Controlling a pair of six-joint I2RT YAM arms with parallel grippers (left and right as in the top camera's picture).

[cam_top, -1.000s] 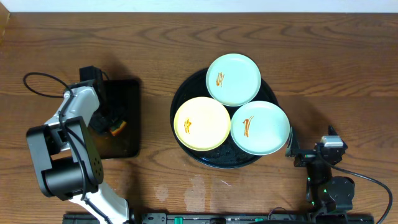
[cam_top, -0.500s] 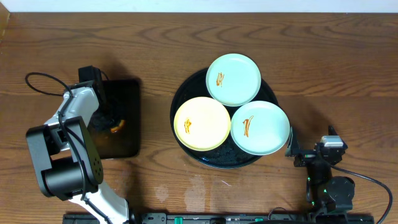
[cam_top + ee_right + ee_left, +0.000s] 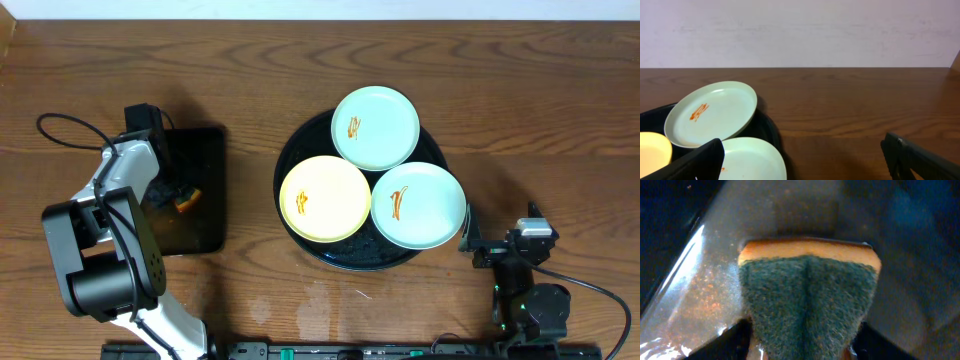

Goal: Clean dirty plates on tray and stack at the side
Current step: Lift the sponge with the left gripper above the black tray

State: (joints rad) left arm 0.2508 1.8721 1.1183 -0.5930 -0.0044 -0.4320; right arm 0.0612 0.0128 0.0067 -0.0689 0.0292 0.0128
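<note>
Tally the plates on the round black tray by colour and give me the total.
Mint-green plates: 2
Yellow plate: 1
Total: 3

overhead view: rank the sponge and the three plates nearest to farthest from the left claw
From the left claw:
1. sponge, at the claw, on the rectangular tray
2. yellow plate, left on the round tray
3. rear mint plate, tray's back
4. front-right mint plate, farthest
</note>
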